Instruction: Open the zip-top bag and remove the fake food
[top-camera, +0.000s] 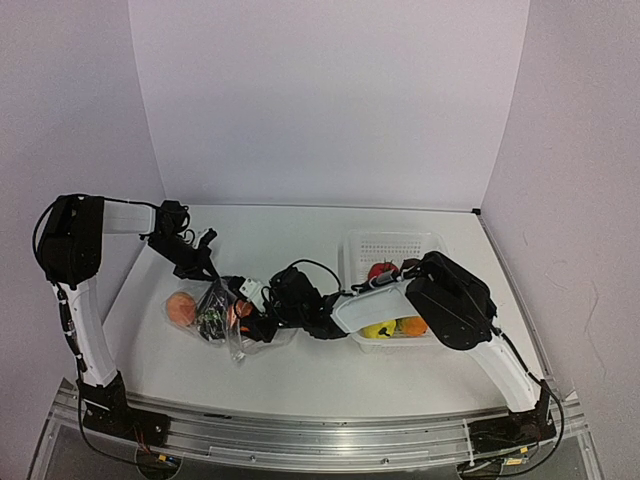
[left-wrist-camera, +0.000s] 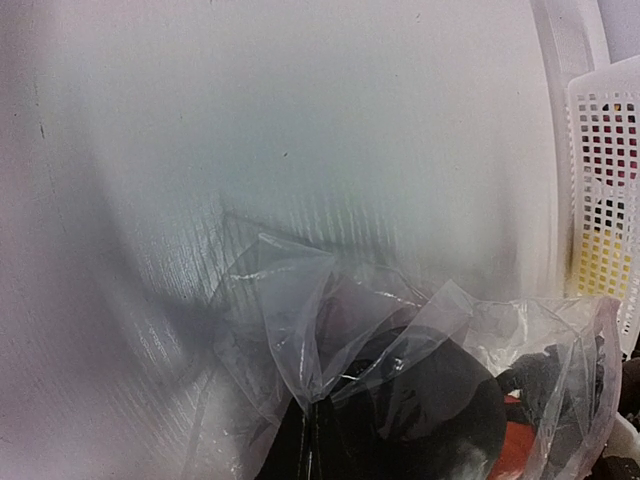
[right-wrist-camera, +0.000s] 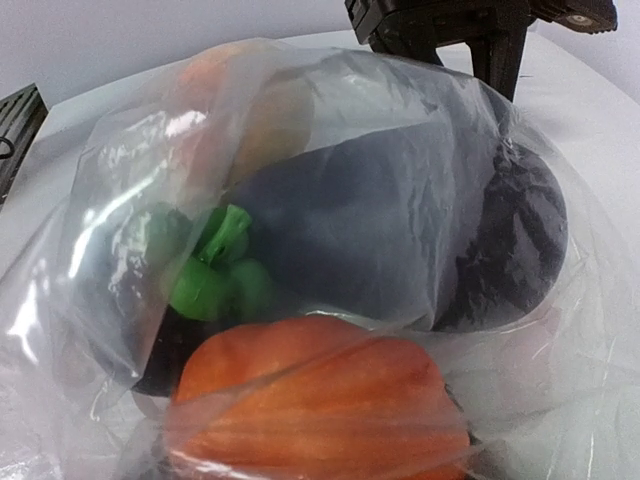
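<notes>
The clear zip-top bag (top-camera: 236, 344) lies left of the table's middle. It holds a peach-orange piece (top-camera: 181, 307), a dark purple piece with a green stem (right-wrist-camera: 380, 230) and an orange ribbed piece (right-wrist-camera: 320, 400). My left gripper (top-camera: 207, 270) is shut on the bag's upper edge; the left wrist view shows the plastic (left-wrist-camera: 300, 300) pinched between its dark fingers (left-wrist-camera: 285, 455). My right gripper (top-camera: 252, 322) is closed around the orange ribbed piece at the bag's right side. Its fingers do not show in the right wrist view.
A white mesh basket (top-camera: 395, 240) stands right of the middle and holds a red piece (top-camera: 379, 270), a yellow piece (top-camera: 378, 328) and an orange piece (top-camera: 411, 325). Its wall shows in the left wrist view (left-wrist-camera: 605, 200). White walls enclose the table at the back and sides.
</notes>
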